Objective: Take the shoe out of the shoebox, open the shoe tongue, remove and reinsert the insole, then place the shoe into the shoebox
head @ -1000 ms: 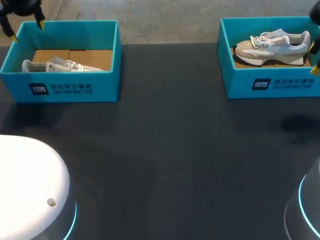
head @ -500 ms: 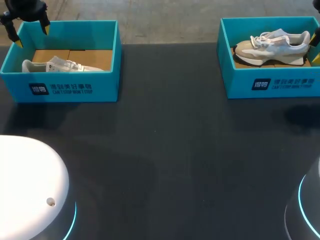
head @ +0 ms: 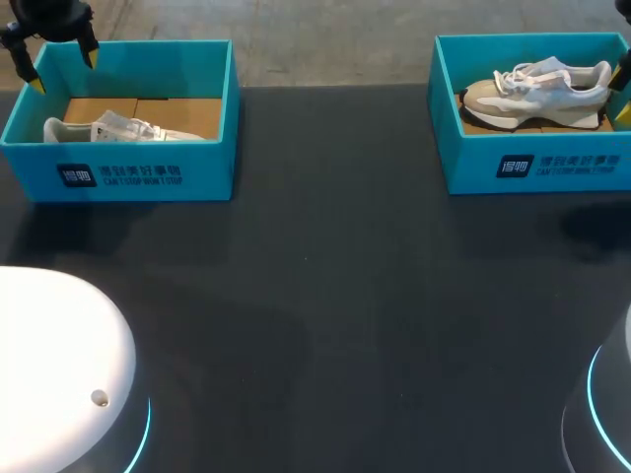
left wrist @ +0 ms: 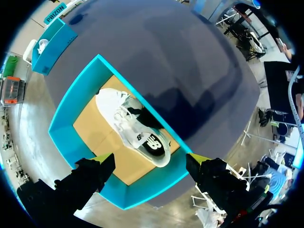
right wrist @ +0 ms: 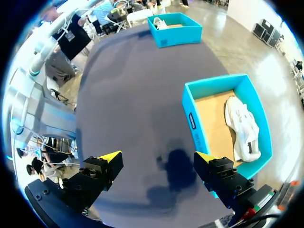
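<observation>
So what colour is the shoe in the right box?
Beige and white; the shoe shows best in the head view.

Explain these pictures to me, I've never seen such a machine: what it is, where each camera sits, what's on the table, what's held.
This is a robot with two arms at a dark table. The wide picture comes from a fixed camera above and behind it; the two round ones come from a camera on each wrist, looking along the fingers. Two teal shoeboxes stand on the table: the left shoebox holds a white shoe, the right shoebox a beige-and-white shoe. The left hand hovers open above the left shoebox; the right hand is open above bare table beside the right shoebox. Neither holds anything.
</observation>
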`<state>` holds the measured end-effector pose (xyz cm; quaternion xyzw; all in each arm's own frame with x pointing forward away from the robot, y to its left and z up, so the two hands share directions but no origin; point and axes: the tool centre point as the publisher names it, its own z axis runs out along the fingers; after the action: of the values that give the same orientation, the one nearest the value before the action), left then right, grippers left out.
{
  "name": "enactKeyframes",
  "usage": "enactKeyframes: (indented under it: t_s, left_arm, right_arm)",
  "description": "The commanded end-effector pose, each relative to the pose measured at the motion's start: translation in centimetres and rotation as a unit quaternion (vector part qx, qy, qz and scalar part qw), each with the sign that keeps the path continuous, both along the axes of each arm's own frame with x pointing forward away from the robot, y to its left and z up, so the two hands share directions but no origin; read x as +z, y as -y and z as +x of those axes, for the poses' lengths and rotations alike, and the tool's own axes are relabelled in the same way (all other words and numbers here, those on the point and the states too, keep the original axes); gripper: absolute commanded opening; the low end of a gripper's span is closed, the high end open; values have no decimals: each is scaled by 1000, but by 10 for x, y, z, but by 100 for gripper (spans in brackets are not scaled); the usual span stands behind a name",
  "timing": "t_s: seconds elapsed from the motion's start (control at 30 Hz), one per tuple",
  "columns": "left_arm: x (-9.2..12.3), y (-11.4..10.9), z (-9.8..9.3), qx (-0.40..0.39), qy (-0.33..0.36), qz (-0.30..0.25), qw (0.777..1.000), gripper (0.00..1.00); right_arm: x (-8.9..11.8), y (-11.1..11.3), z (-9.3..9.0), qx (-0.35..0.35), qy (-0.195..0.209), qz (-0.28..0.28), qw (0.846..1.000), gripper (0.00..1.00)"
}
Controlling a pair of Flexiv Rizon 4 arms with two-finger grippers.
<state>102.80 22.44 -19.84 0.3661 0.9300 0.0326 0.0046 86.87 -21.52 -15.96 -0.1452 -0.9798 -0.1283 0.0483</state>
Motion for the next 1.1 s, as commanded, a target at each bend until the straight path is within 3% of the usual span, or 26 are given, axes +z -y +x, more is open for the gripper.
enactKeyframes:
  t_s: [0.03, 0.37, 0.57, 0.7, 0.87, 1.1]
  left_arm:
    - [0, -1, 0, -1, 0, 0, 1000, 100]
    - [0, -1, 0, -1, 0, 0, 1000, 100]
    - [0, -1, 0, -1, 0, 0, 1000, 100]
    - [0, -1, 0, -1, 0, 0, 1000, 100]
    - [0, -1, 0, -1, 0, 0, 1000, 100]
    - [0, -1, 0, -1, 0, 0, 1000, 100]
  right_arm:
    - [-5, 21, 24, -13, -23, 0, 1000, 100]
    - [-14, 79, 84, -27, -31, -27, 999, 100]
    - [-17, 97, 116, -23, -38, -72, 996, 100]
    - [-19, 107, 134, -71, -38, -78, 994, 100]
    - [-20, 119, 161, -160, -7, -66, 985, 100]
    - [-19, 130, 178, -321, 12, -55, 946, 100]
